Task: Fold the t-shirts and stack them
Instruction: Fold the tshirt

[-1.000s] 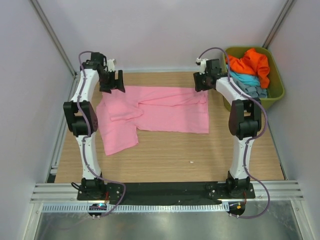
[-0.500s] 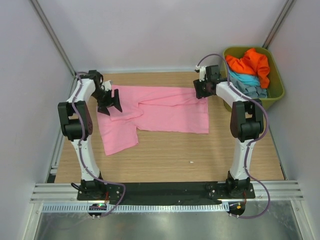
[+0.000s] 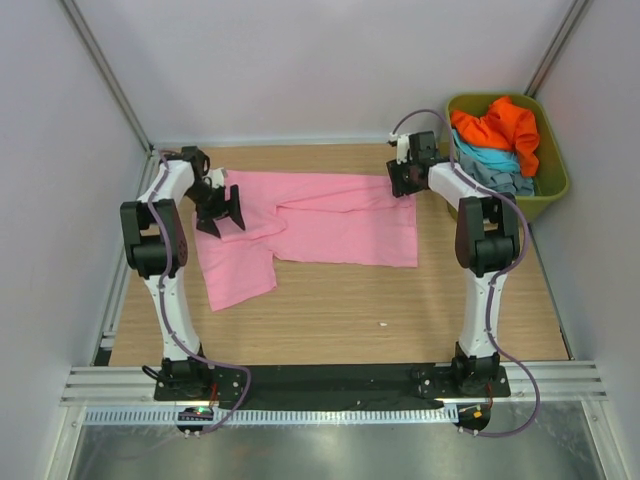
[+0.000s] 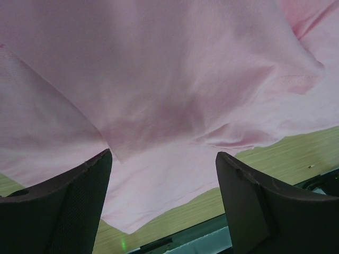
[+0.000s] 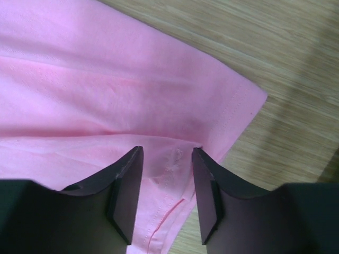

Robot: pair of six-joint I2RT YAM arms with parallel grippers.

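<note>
Pink t-shirt (image 3: 330, 225) lies spread flat on the wooden table (image 3: 350, 310). Its body runs across the far half, and 1 flap reaches toward the arm bases on the left side. I have the left gripper (image 3: 220, 212) over the shirt's left end with its 2 fingers spread wide. In the left wrist view, what I see between them is pink cloth below, lying in soft creases, and a bit of the wooden table. The right gripper (image 3: 402, 180) is down at the shirt's far right corner. Its fingers (image 5: 124, 185) stand parted, with a narrower gap than on the left. A small pucker of pink fabric shows between the tips, just inside the hemmed corner. I cannot tell whether the tips touch the cloth. Beyond the right arm, the olive-green tub (image 3: 556, 175) holds 3 more shirts piled together: an orange tee (image 3: 505, 125) on top, a light blue tee (image 3: 480, 155) under it, and a grey-blue tee (image 3: 512, 183) at the near side.
</note>
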